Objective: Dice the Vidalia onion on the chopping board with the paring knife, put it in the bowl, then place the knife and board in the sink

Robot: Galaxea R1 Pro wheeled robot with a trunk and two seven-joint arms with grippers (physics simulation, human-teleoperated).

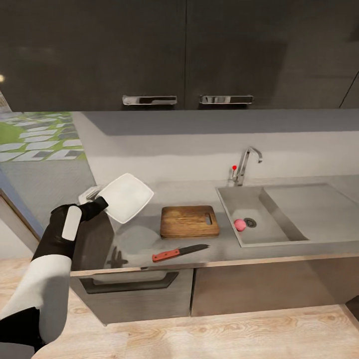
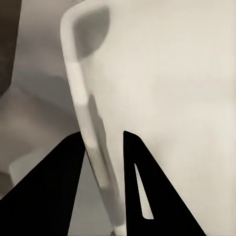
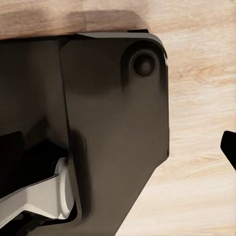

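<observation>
white bowl (image 1: pixel 127 197) rim pinched in left end effector (image 2: pixel 105 162); right end effector mostly cut off, state unclear

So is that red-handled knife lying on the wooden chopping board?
No, the red-handled knife lies on the grey countertop, in front of the brown wooden chopping board and apart from it.

The head view looks forward and down on the countertop (image 1: pixel 279 252) from above its front edge, far enough back to take in the sink (image 1: pixel 264 212) and the wooden floor before the cabinets. The left wrist view sits very close to the bowl (image 2: pixel 162 98), facing along its rim; the head view shares that bowl (image 1: pixel 127 197), left of the sink. The right wrist view faces straight down at the robot's dark base (image 3: pixel 98 123) and the floor.
</observation>
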